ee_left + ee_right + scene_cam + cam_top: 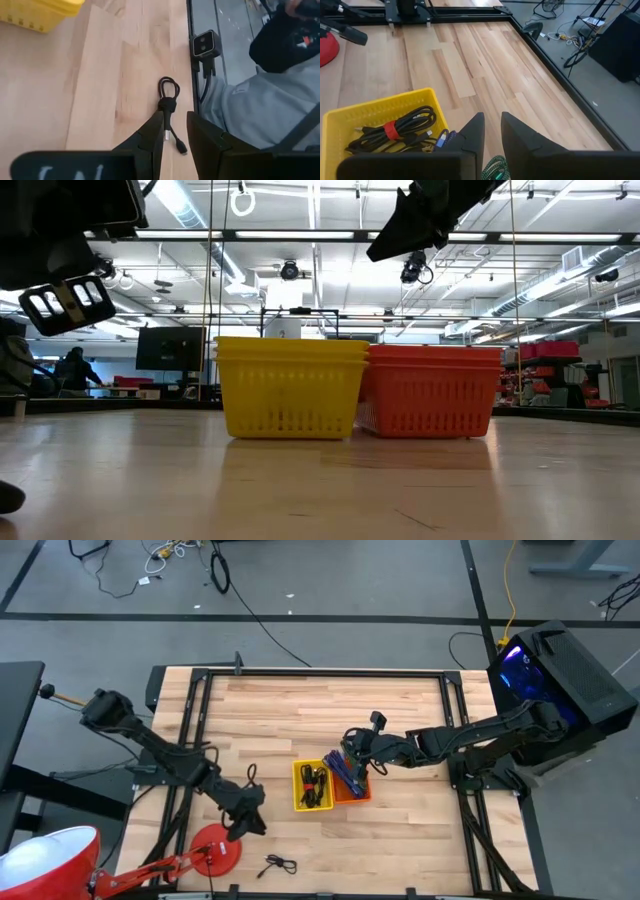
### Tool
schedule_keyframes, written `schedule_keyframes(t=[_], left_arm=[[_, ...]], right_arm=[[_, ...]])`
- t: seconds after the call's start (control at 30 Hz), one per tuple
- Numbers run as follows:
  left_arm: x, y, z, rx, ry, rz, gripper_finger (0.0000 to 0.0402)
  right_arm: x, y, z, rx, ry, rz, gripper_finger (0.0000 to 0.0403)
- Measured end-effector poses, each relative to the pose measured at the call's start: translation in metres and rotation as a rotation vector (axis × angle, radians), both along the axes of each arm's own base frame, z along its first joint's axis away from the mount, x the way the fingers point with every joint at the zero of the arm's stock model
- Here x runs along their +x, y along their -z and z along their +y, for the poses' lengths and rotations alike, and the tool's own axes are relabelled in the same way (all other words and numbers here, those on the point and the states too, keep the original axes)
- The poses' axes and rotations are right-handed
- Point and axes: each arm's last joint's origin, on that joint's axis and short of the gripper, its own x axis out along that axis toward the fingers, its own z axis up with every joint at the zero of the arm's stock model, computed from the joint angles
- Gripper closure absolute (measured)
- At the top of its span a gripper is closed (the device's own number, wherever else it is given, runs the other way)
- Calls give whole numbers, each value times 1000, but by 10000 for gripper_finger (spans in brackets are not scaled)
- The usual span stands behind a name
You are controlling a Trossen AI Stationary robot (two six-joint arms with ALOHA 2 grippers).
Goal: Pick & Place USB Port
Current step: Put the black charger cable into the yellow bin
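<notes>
One loose cable, two bins, two arms.
The cable (169, 107) lies lengthwise on the bench (400, 710) just ahead of the left tool (175, 131), part-open, empty; right tool (491, 131), part-open, hovers over yellow bin (312, 785) and orange bin (352, 790).

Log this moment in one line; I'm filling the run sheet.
left gripper: open just short of coiled black cable | right gripper: open over orange plastic basket | nothing held

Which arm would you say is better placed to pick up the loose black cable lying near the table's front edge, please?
Probably the left. The left gripper hovers open just short of the black cable, whereas the right gripper is over the orange basket, across the table.
</notes>
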Motion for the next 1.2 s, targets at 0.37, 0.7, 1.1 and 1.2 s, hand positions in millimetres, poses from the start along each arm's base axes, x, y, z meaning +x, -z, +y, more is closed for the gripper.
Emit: schedule_keyframes(t=[0.37,0.7,1.1,1.2], left_arm=[[15,-4,-35,-11,-35,40,312],[46,-8,-65,95,71,147,312],[58,-5,-75,144,148,193,261],[57,-5,-75,156,151,191,241]], right_arm=[[0,1,1,28,-43,11,337],[0,1,3,56,-84,18,337],[-2,11,3,84,-86,37,337],[-2,11,3,86,-87,28,337]])
